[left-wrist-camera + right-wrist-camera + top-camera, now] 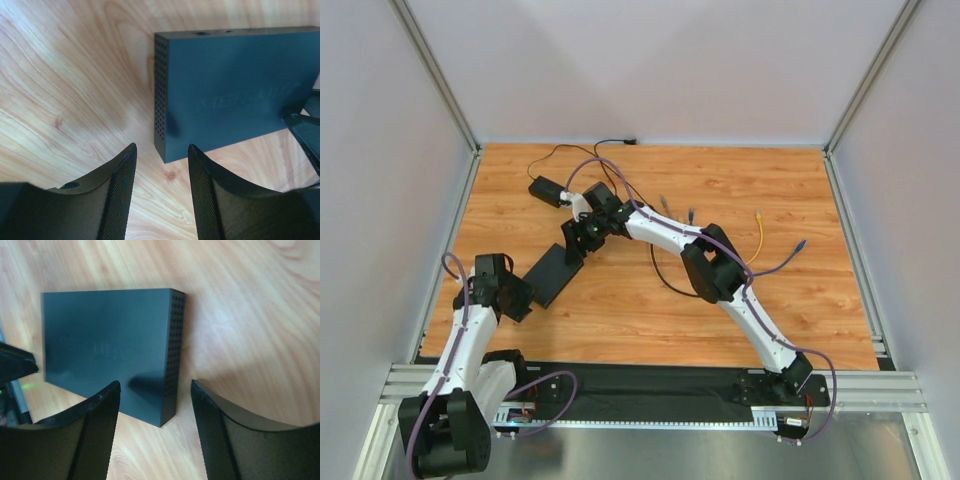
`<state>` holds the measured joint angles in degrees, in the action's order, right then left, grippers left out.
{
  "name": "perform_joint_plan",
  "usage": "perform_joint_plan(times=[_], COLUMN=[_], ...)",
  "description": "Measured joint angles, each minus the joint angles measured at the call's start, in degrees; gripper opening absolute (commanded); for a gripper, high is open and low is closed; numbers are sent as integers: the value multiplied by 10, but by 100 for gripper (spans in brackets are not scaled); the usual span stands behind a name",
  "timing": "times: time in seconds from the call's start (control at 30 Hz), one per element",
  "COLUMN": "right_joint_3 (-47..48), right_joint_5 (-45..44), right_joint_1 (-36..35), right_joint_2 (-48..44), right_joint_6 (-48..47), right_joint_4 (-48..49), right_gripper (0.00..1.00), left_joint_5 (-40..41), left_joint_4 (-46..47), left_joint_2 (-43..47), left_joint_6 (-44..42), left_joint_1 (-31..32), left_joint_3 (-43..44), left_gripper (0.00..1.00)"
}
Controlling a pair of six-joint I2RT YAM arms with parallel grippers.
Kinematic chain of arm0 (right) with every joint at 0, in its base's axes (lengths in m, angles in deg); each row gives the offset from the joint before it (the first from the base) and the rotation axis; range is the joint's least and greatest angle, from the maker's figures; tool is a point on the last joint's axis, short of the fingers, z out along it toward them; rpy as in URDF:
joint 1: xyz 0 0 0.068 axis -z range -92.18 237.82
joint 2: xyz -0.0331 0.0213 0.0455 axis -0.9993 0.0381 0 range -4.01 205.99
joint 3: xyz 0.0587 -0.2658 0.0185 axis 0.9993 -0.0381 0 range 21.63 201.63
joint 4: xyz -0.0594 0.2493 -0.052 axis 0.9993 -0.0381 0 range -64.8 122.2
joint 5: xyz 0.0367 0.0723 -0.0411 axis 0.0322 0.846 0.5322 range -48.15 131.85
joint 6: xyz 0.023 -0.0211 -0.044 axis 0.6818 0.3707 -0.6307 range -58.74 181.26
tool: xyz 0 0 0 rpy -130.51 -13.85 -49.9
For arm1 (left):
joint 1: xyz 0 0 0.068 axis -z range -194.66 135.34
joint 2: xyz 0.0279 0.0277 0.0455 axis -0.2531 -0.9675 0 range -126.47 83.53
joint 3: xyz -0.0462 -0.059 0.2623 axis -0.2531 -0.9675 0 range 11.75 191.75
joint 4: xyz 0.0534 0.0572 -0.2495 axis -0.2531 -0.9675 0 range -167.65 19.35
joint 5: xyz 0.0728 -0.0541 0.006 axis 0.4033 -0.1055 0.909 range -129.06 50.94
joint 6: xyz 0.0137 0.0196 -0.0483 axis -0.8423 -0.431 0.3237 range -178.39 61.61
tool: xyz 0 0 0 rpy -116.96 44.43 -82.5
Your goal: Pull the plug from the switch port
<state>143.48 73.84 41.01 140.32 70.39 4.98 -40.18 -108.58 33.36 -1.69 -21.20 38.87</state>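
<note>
The switch (552,272) is a flat black box lying on the wooden table, left of centre. My left gripper (523,297) hovers open at its near-left end, and the left wrist view shows a perforated corner of the switch (235,90) just beyond the left gripper (162,147). My right gripper (578,240) stands open over the far end. In the right wrist view the right gripper (156,382) straddles a corner of the switch (105,350) from above without touching it. The plug and the port are hidden in every view.
A small black power brick (548,190) lies behind the switch, its thin black cable (663,280) looping across the table. Loose cable ends lie to the right: yellow (760,236), blue (801,245) and one grey one (666,206). White walls enclose the table.
</note>
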Motion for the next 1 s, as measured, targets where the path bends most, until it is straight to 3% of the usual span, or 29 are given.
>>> perform_joint_plan(times=[0.17,0.47,0.77,1.0], right_joint_3=[8,-9,-47,-63], right_joint_5=[23,42,65,81], right_joint_1=[1,5,18,20], right_joint_2=[8,7,-11,-12], right_joint_6=[-2,-4,13,52], right_joint_4=[-4,-2,23,43], right_gripper=[56,42,33,35], left_joint_5=[-17,-31,-15,9], left_joint_4=[41,104,97,92], left_joint_2=[-10,-79,-267,-363], left_joint_6=[34,54,-40,-97], left_joint_1=[0,-7,-51,-53], left_joint_3=[-39,-26,123,224], left_gripper=[53,46,30,30])
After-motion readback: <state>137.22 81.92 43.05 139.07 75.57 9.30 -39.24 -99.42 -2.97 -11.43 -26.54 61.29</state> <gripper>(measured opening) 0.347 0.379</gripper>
